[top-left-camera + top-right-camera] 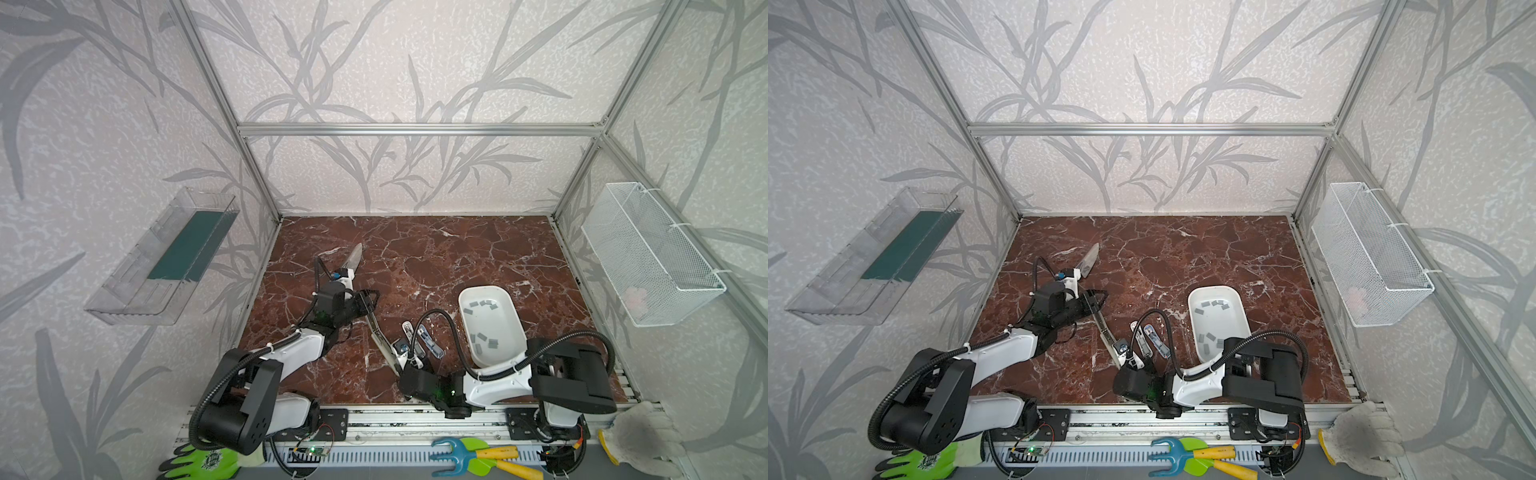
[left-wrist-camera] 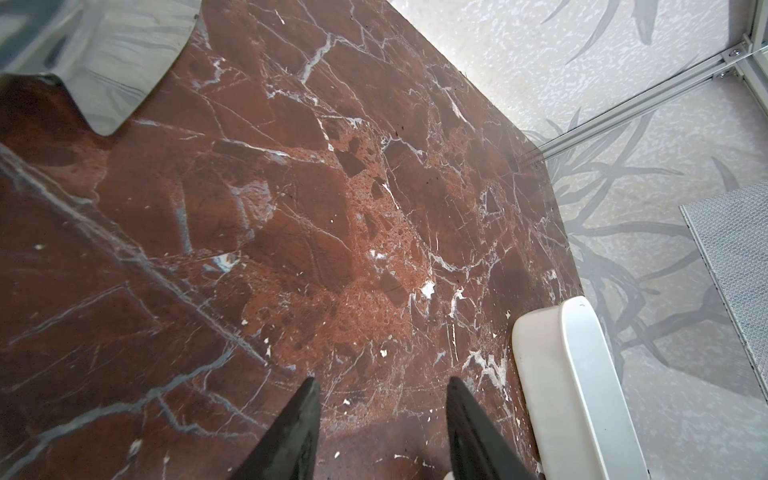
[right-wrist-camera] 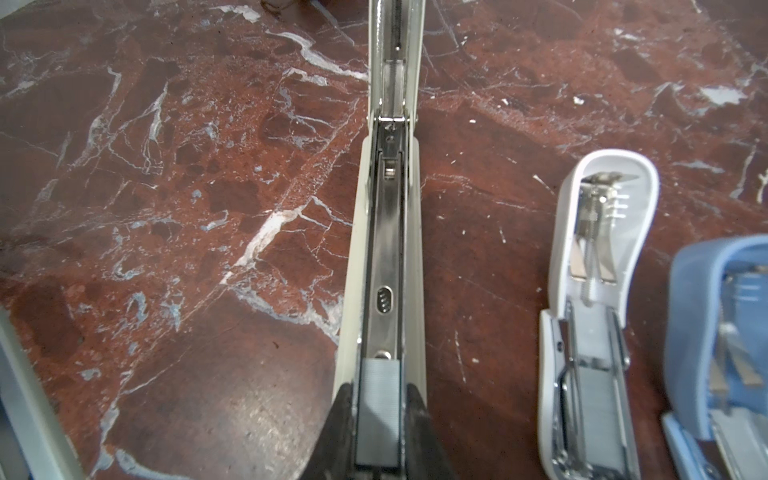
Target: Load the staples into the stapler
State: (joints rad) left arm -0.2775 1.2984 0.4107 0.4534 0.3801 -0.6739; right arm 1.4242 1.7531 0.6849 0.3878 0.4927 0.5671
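Observation:
A long cream stapler (image 1: 380, 336) lies opened on the red marble, and its chrome lid (image 1: 354, 257) sticks up at the far end. My right gripper (image 3: 380, 392) is shut on the sides of the stapler's (image 3: 386, 249) front end. A grey strip of staples (image 3: 380, 411) lies in the channel between its fingers. More staples (image 1: 482, 303) lie loose in a white tray (image 1: 509, 332) to the right. My left gripper (image 2: 382, 386) hovers by the hinge end (image 1: 371, 302). Its fingers stand apart, with bare marble showing between them.
Two small opened staplers, one white (image 3: 598, 291) and one blue (image 3: 719, 332), lie between the long stapler and the tray. A wire basket (image 1: 652, 253) hangs on the right wall and a clear bin (image 1: 162, 257) on the left. Gloves and garden tools (image 1: 478, 457) lie beyond the front rail.

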